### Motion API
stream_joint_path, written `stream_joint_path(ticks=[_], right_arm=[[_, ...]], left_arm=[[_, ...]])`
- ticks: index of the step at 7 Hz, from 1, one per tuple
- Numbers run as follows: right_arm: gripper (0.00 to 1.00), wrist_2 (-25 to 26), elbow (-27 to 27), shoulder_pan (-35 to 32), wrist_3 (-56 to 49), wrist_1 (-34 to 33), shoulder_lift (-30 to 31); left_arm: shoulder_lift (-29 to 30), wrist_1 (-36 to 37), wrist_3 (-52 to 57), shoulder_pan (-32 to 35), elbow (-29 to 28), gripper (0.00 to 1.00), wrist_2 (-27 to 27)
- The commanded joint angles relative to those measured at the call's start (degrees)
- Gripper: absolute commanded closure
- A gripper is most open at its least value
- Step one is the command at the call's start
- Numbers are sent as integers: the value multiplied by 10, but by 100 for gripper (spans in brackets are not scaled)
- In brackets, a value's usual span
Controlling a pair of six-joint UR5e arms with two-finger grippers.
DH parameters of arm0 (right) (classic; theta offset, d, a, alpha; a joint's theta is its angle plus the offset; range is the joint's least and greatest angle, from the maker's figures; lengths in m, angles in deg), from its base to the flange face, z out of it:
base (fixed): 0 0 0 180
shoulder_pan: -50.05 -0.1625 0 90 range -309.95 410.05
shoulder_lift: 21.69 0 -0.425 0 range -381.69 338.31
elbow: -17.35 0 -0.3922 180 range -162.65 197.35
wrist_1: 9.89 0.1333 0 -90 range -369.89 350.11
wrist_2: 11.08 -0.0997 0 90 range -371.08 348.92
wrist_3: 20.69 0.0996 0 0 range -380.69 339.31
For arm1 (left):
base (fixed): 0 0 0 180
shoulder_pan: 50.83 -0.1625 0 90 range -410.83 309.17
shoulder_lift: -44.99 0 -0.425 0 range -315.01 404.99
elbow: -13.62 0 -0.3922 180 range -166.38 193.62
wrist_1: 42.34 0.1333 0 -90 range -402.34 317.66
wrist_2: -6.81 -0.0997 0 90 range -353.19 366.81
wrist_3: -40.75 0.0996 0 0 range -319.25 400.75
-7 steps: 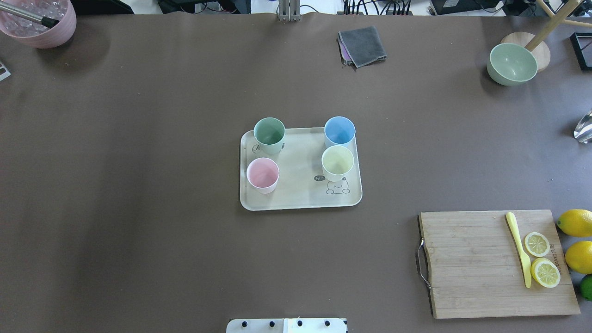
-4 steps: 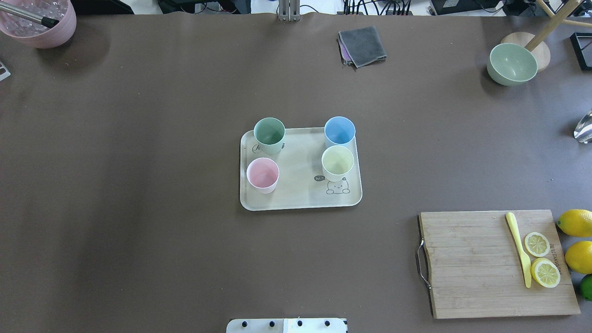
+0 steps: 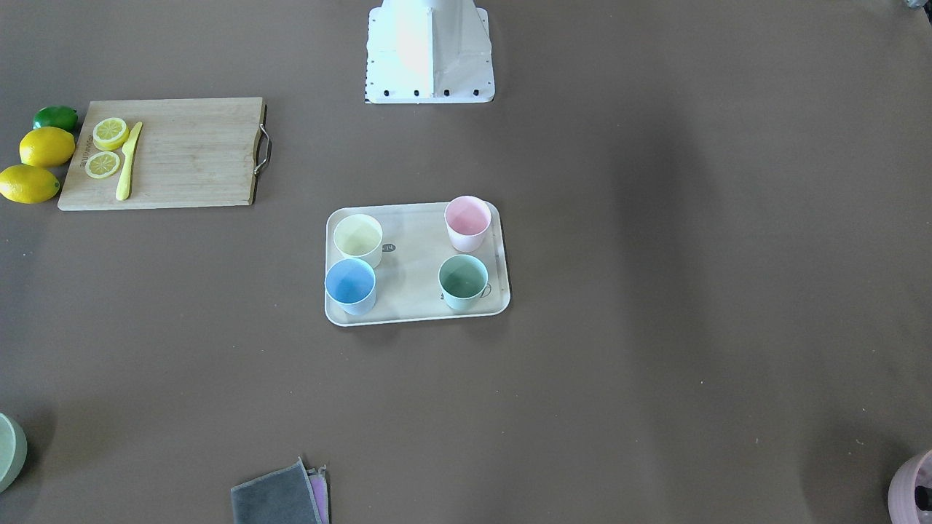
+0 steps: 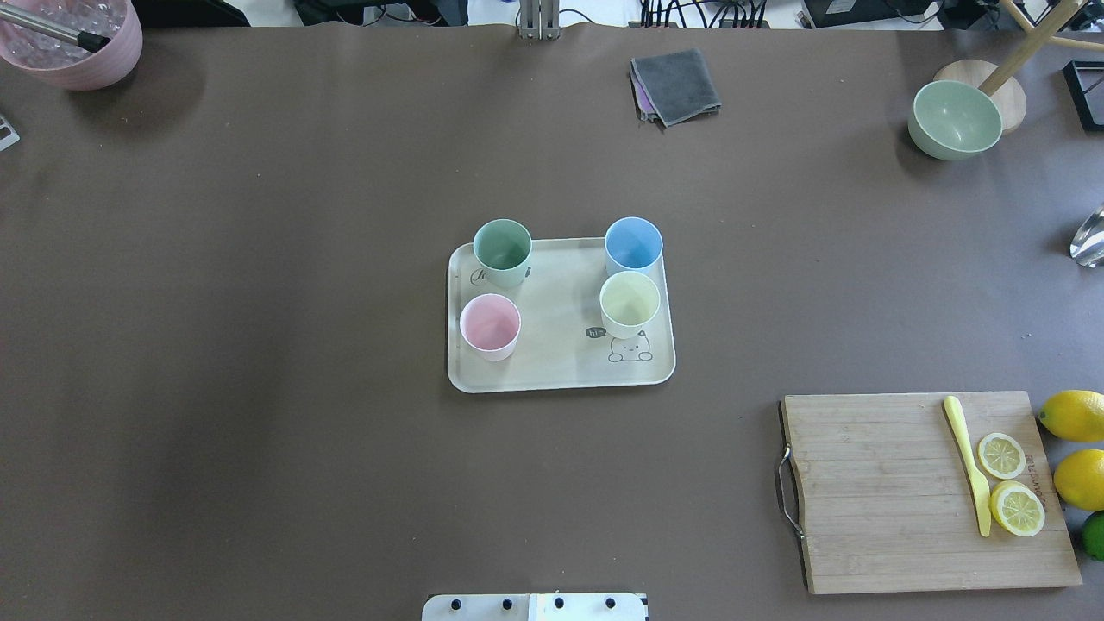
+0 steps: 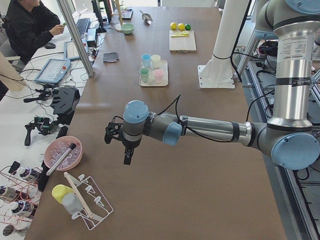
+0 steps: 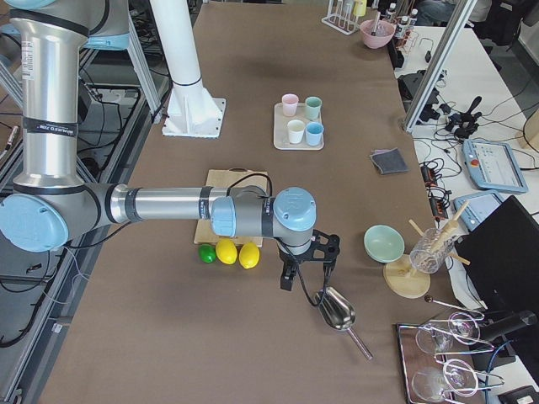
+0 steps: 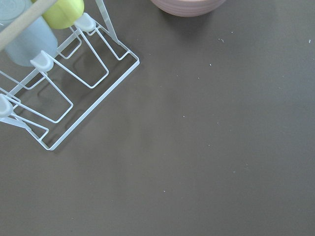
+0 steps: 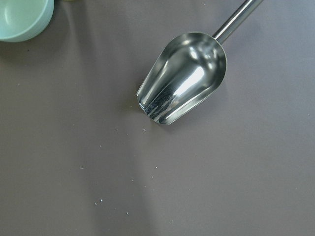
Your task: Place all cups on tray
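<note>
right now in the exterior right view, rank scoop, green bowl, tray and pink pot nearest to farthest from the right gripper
From the right gripper:
1. scoop, right beside it
2. green bowl, towards the table edge
3. tray, mid-table
4. pink pot, far end

Robotics lab, teach pendant (image 5: 52, 70) and cabled gear (image 5: 62, 97) on a side bench (image 5: 15, 120), aluminium frame post (image 5: 76, 37), seated person (image 5: 27, 27)
</note>
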Motion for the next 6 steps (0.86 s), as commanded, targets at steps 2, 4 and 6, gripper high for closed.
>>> stream_joint_path(ticks=[2,4,6], right_arm=[[0,1,1,2,-1,0,4],[0,4,1,2,-1,0,6],[0,5,1,2,-1,0,7]], left_arm=[[0,0,-1,0,-1,3,-3],[-3,0,0,0,-2,2,-3],[-6,0,0,0,-2,2,-3]])
